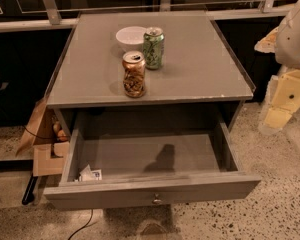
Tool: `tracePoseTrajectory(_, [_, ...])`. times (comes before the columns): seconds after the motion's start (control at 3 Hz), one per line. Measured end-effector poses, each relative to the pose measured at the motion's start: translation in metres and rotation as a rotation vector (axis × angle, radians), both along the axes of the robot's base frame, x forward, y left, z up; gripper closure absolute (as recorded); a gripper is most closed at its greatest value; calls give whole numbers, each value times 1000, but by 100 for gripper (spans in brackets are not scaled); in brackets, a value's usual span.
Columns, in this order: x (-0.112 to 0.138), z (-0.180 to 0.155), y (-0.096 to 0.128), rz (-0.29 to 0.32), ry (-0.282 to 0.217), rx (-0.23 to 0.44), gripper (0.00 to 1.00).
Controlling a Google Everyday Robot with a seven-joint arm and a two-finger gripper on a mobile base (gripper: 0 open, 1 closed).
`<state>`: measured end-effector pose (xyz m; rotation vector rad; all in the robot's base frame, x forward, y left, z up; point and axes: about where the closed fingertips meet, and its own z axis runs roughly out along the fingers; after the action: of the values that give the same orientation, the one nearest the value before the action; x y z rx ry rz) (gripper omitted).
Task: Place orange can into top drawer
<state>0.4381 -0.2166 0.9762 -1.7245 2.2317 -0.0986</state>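
The orange can [134, 74] stands upright near the front of the grey cabinet top [200, 74], left of centre. The top drawer [140, 193] below it is pulled fully open, with its round knob [156, 200] facing me. My arm is at the right edge of the view, and my gripper [271, 124] is held high there, beside the cabinet top's right edge and far from the can. It holds nothing that I can see.
A green-and-white can [153, 47] and a white bowl [131, 36] stand just behind the orange can. A small white packet [90, 174] lies in the drawer's front left corner. A cardboard box and brown paper [42, 134] sit on the floor left of the cabinet.
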Motion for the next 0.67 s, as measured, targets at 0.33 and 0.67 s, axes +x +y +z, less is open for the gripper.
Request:
tracePoseTrajectory(0.33, [0, 0, 0, 0, 0, 0, 0])
tracePoseTrajectory(0.67, [0, 0, 0, 0, 0, 0, 18])
